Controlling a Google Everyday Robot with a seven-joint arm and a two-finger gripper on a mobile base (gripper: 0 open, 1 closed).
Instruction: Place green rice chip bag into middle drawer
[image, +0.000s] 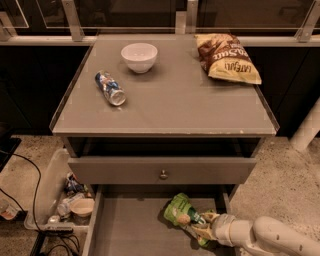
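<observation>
The green rice chip bag lies in the open middle drawer, on the right side of its grey floor. My gripper reaches in from the lower right, low inside the drawer. It is shut on the bag's lower right end. The pale arm behind it runs off to the bottom right and hides the drawer's front right corner.
The drawer front with a round knob overhangs the open drawer. On the cabinet top sit a white bowl, a lying blue can and a brown-and-yellow chip bag. A clear bin of clutter and cables lie on the floor at left.
</observation>
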